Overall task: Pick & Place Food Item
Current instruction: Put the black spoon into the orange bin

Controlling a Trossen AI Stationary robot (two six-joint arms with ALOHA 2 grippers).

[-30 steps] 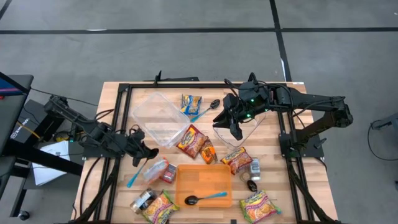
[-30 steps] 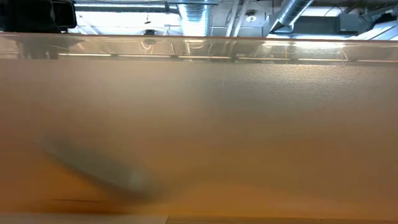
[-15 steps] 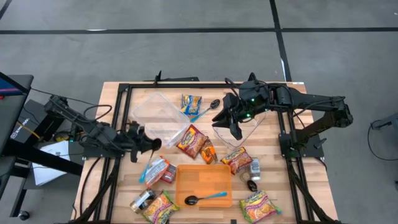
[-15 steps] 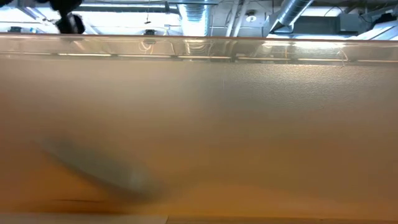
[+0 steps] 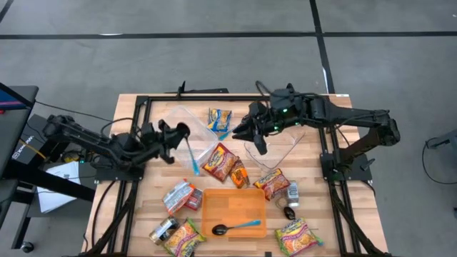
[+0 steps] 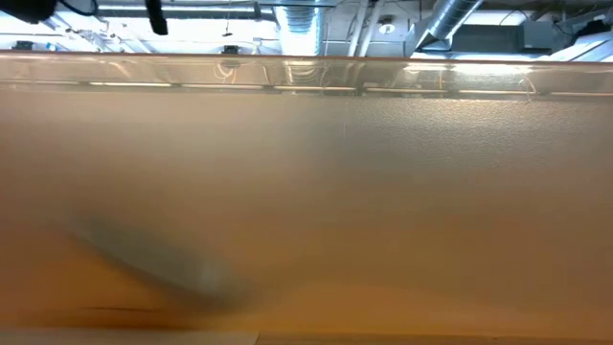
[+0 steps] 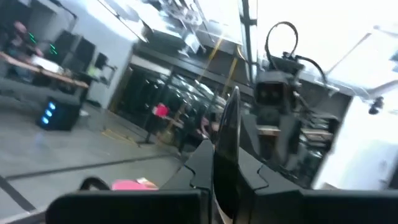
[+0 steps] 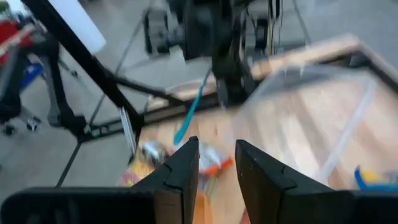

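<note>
My left gripper (image 5: 180, 132) is shut on a spoon with a black bowl and blue handle (image 5: 193, 157), raised over the left clear container (image 5: 171, 128). My right gripper (image 5: 257, 139) hovers open above the far-left part of the right clear container (image 5: 282, 150), with nothing between its fingers (image 8: 214, 165). Noodle packets lie flat on the table in the middle (image 5: 221, 163), right of it (image 5: 271, 182), at the near right (image 5: 296, 235), at the near left (image 5: 184, 239) and at the far side (image 5: 219, 118). The orange tray (image 5: 243, 203) holds another spoon (image 5: 235, 227). My left gripper pinches the spoon between its two fingers at the neck, just behind the black bowl (image 7: 227, 134), which sticks out past the fingertips. The fingers come about level from the table's left. The blue handle (image 8: 189, 112) hangs down below them, clear of the table.
A third spoon (image 5: 235, 127) lies between the two clear containers. A wrapped snack (image 5: 178, 196) and small bottles (image 5: 164, 230) (image 5: 291, 193) sit beside the tray. A black frame (image 5: 143, 107) rims the table. The low view is filled by a blurred orange surface.
My left gripper has risen and gone toward the table's far edge and right, tipping from pointing down to about level. The blue-handled spoon has come off the table at the near left and now hangs over the left clear container. My right gripper has shifted slightly toward the left.
</note>
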